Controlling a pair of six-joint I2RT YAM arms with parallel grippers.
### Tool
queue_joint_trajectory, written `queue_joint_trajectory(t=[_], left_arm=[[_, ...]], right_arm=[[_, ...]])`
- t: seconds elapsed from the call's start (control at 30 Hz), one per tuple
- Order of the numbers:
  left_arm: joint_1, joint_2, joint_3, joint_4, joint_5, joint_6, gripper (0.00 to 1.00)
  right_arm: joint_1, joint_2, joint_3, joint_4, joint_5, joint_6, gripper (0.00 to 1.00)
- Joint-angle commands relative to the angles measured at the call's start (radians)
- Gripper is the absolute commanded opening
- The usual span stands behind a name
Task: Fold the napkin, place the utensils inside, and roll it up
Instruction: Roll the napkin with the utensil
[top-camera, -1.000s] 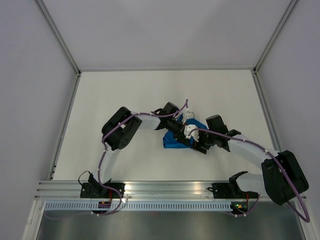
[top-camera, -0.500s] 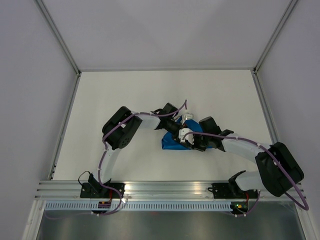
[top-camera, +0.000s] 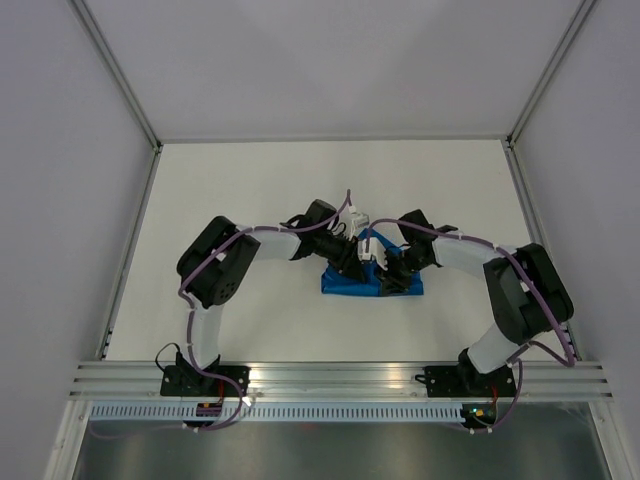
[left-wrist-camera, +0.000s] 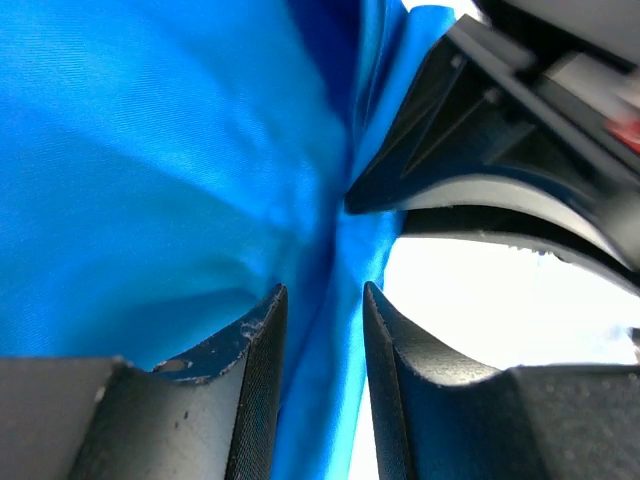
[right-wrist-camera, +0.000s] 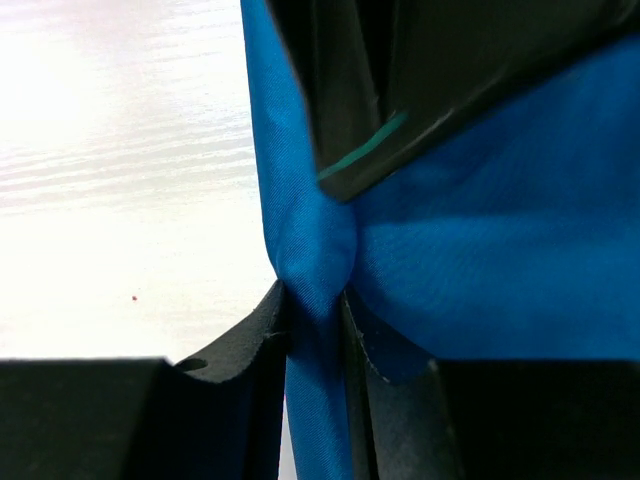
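Mid-table, mid-task: my left gripper (left-wrist-camera: 322, 290) is opening around a raised ridge of the napkin (top-camera: 340, 285), the blue fabric filling the narrow gap between its fingers. The cloth is no flat square here; from above it reads as a broad, partly folded blue shape, with a straight near edge and a point at the back, at the middle of the table (top-camera: 230, 190). I judge the folding to be under way, with the shape too uneven to count as a finished roll. The knife shows in no view. Whether it is wrapped inside or lies out of sight, I cannot tell, so placing it and rolling may both be left to do.

My right gripper (right-wrist-camera: 315, 292) pinches a fold of the same cloth tight, its jaws drawn together with blue fabric bulging above the tips.

Room is tightest between the two grippers, which work just beside each other over the cloth, each one's dark housing crowding the other's wrist view. Around them, bare white tabletop lies on every side: the left wall, far wall, right wall and near rail (top-camera: 330, 375) all stand well apart from the napkin.
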Motion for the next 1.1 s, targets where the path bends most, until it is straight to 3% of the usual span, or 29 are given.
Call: queue_joint_trajectory(t=[0.0, 0.27, 0.5, 0.73, 1.07], left_arm=[[0.029, -0.134, -0.053, 0.129, -0.126, -0.075, 0.42], [0.027, -0.356, -0.264, 0.313, -0.369, -0.058, 0.43], [-0.12, -0.508, -0.39, 0.323, -0.738, 0.195, 0.47], [-0.361, -0.42, -0.383, 0.342, -1.004, 0.442, 0.51], [-0.485, -0.26, -0.328, 0.388, -1.067, 0.576, 0.53]], right_arm=[[-0.05, 0.128, 0.073, -0.21, -0.099, -0.118, 0.11], [-0.13, 0.389, 0.314, -0.45, -0.163, -0.224, 0.11], [-0.145, 0.563, 0.463, -0.568, -0.163, -0.22, 0.11], [-0.148, 0.636, 0.53, -0.628, -0.174, -0.223, 0.11], [-0.154, 0.698, 0.586, -0.674, -0.174, -0.217, 0.11]])
